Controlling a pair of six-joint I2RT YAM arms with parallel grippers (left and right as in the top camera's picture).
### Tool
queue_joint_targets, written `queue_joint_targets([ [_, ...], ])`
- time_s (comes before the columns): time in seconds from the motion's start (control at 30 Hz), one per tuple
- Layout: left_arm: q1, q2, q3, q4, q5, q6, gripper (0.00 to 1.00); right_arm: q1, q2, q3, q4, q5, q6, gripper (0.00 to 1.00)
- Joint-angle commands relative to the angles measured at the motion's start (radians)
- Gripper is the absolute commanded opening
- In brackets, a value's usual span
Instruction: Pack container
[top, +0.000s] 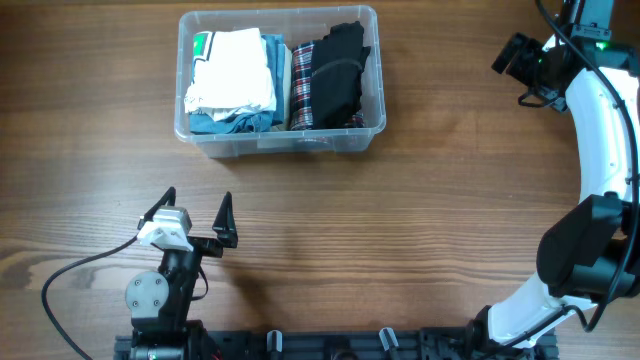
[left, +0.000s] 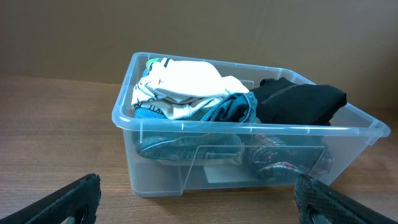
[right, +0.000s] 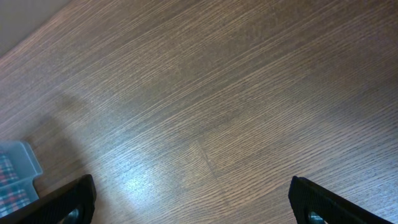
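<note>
The clear plastic container (top: 372, 128) stands at the back middle of the table, filled with folded clothes: a white garment (top: 235, 68) over blue ones on the left, a plaid piece and a black garment (top: 337, 70) on the right. My left gripper (top: 195, 212) is open and empty near the front edge, pointing at the container (left: 186, 168), which fills the left wrist view. My right gripper (right: 193, 202) is open and empty above bare table at the far right; a corner of the container (right: 18, 158) shows at its left.
The wooden table (top: 420, 230) surrounds the container. The white right arm (top: 600, 130) curves along the right edge. A black cable (top: 80, 268) runs from the left arm's base at the front left.
</note>
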Motion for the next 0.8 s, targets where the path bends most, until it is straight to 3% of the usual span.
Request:
queue_joint_targets([
  [0.0,0.005,-0.012,-0.006,-0.001,0.008,-0.005,1.0,0.0,0.011,-0.002,0.0,0.02,-0.012,1.0],
  [0.23,0.005,-0.012,-0.006,-0.001,0.008,-0.005,1.0,0.017,-0.067,-0.002,0.0,0.02,-0.012,1.0],
  [0.43,0.005,-0.012,-0.006,-0.001,0.008,-0.005,1.0,0.209,-0.459,-0.063,0.001,0.021,-0.012,1.0],
  [0.53,0.005,-0.012,-0.006,-0.001,0.008,-0.005,1.0,0.247,-0.675,-0.267,0.084,0.026,-0.003,1.0],
  [0.6,0.005,-0.012,-0.006,-0.001,0.008,-0.005,1.0,0.232,-0.884,-0.529,0.306,-0.006,0.024,1.0],
  [0.77,0.005,-0.012,-0.006,-0.001,0.008,-0.005,1.0,0.132,-1.285,-1.025,0.703,-0.336,-0.221,1.0],
])
